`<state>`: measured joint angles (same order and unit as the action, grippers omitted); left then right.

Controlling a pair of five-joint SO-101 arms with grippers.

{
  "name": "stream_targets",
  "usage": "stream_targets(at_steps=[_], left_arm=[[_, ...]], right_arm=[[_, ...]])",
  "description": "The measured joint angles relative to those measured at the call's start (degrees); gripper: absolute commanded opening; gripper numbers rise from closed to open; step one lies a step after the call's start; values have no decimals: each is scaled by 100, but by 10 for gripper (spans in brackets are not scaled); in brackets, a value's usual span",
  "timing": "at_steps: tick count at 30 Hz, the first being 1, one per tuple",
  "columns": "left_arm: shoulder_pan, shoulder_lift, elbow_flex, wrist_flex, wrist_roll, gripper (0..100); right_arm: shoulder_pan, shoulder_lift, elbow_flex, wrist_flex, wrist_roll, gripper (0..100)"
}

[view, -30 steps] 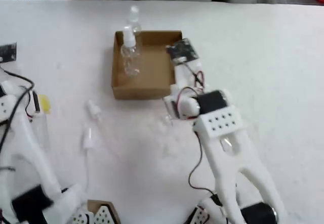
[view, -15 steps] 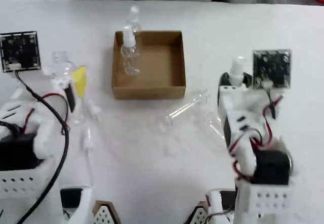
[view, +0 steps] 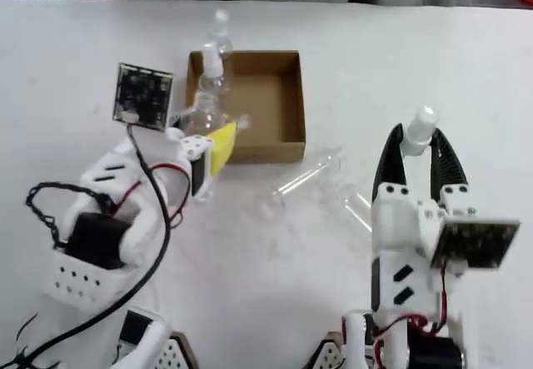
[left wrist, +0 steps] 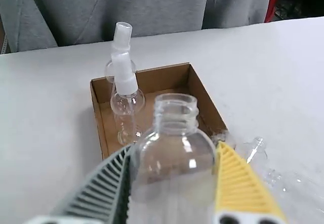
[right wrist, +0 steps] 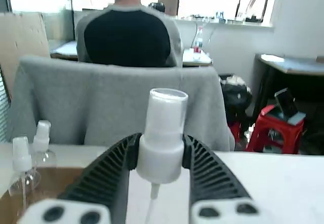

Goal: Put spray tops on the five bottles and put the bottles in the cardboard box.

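Left gripper: grey finger and yellow finger clamped on 1 clear bottle.
Clear bottle: upright, threaded neck bare.
Cardboard box: open, on the white table, beyond the clear bottle.
In box: 1 capped bottle, upright, near a side wall.
Also in box: second capped bottle, just inside the far wall.
Beside box: 2 clear bottles without tops, lying on the table.

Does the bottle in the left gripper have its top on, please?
Off: the bottle has a bare neck; the top sits in the right gripper.
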<state>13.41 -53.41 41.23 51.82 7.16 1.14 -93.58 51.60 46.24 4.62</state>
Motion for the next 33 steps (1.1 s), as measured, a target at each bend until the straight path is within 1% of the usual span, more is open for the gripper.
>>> stream_targets(at_steps=[6,10,15,18,24,29,33], left_arm=[[114,0,580,-580,0,80],[193,0,703,-651,0,77],[202,-18,976,-659,-35,76],[211,-501,1336,-703,-378,80],[264,-2127,2505,-1310,-422,80],[782,-3323,3657,-2075,-422,76],[1187,-3965,4158,-2356,-422,76]], right_arm=[[9,-53,255,-633,-44,16],[-9,149,255,-993,-466,16],[-114,1073,-123,-1064,-1187,16],[-448,1582,-536,-1064,-1415,16],[-1240,1916,-1292,-1064,-1538,16],[-1653,2391,-1987,-1064,-1538,16],[-2040,2884,-2664,-1064,-1538,16]])
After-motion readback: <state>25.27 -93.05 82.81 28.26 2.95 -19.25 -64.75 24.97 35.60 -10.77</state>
